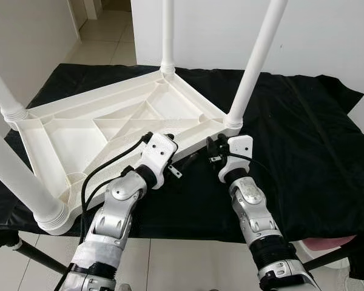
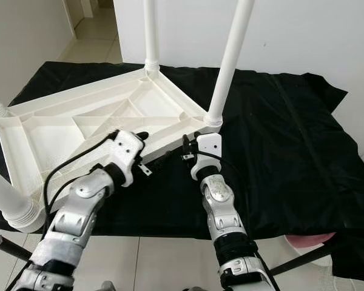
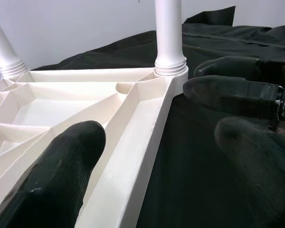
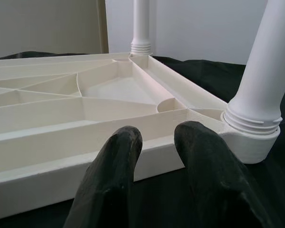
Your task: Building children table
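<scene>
A black cloth (image 1: 303,139) covers the work surface, and on it lies the white plastic table (image 1: 109,130) upside down, its ribbed underside facing up; its long axis runs from the robot's near left toward the far right, and its four legs stand straight up. The near-left leg (image 1: 15,176) is thick and close to the camera; another left leg (image 1: 1,91) rises at the left edge; the far leg (image 1: 167,36) stands at the back corner; the right leg (image 1: 255,60) is screwed into the corner nearest the grippers. Pale floor tiles (image 1: 109,36) show behind, beside a white wall (image 1: 327,30).

The left gripper (image 1: 150,139) sits over the table's near long rim; in its wrist view one finger (image 3: 57,175) lies above the rim and the other on the cloth side, so the jaws are parted wide astride that edge, not clamped on it. The right gripper (image 1: 215,147) is above the cloth just beside the right leg's corner; its fingers (image 4: 114,175) stand a little apart, tips near the rim's outer face, holding nothing.
</scene>
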Tool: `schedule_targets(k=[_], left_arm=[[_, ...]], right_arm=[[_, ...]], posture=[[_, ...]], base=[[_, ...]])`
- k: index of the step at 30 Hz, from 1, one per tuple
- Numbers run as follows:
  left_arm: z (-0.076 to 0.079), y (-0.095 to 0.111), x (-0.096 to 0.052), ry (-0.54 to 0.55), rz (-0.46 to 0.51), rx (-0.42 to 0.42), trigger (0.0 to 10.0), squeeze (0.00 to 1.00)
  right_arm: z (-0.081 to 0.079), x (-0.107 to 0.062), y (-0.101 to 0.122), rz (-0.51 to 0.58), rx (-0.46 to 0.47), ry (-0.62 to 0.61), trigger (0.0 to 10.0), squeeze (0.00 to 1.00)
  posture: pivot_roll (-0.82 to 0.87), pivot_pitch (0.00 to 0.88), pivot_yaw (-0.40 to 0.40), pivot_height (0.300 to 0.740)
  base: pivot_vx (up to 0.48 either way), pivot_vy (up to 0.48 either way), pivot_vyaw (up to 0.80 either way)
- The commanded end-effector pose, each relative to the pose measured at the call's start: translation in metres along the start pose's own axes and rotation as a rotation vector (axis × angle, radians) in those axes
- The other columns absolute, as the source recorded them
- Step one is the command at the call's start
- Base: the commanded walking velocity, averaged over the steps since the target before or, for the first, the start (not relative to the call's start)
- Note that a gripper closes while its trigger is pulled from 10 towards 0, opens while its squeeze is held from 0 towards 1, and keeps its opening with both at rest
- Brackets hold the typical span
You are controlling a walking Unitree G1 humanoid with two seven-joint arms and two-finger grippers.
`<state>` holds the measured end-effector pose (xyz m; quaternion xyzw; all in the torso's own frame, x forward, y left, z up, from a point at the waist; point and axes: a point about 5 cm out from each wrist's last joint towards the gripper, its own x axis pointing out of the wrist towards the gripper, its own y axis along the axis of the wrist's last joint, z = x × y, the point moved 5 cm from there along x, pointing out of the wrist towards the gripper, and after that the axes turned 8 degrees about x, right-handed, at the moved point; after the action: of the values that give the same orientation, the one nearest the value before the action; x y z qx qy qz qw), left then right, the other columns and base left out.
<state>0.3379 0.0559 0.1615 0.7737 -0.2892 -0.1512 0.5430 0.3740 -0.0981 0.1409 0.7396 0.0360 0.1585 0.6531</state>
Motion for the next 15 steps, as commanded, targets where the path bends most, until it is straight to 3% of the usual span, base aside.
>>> schedule_targets(k=[1,4,7,15], left_arm=[[-0.007,-0.008,-0.014,0.053,-0.030,-0.020,10.0,0.00],[-0.010,-0.011,-0.021,0.070,-0.042,-0.026,10.0,0.00],[-0.018,-0.022,-0.044,0.122,-0.091,-0.059,10.0,0.00],[-0.034,-0.023,-0.069,0.225,-0.097,-0.096,10.0,0.00]], right_arm=[[-0.004,0.002,-0.001,0.001,0.001,0.019,10.0,0.00],[-0.005,0.002,-0.001,0.000,0.000,0.025,10.0,0.00],[-0.008,0.003,-0.002,0.002,0.007,0.042,10.0,0.00],[-0.012,0.004,-0.005,-0.007,0.006,0.057,10.0,0.00]], posture=[[0.04,0.008,-0.055,0.740],[0.04,0.008,-0.057,0.740],[0.05,0.010,-0.064,0.740],[0.08,0.014,-0.081,0.740]], base=[[0.000,0.000,0.00],[0.000,0.000,0.00],[0.000,0.000,0.00],[0.000,0.000,0.00]])
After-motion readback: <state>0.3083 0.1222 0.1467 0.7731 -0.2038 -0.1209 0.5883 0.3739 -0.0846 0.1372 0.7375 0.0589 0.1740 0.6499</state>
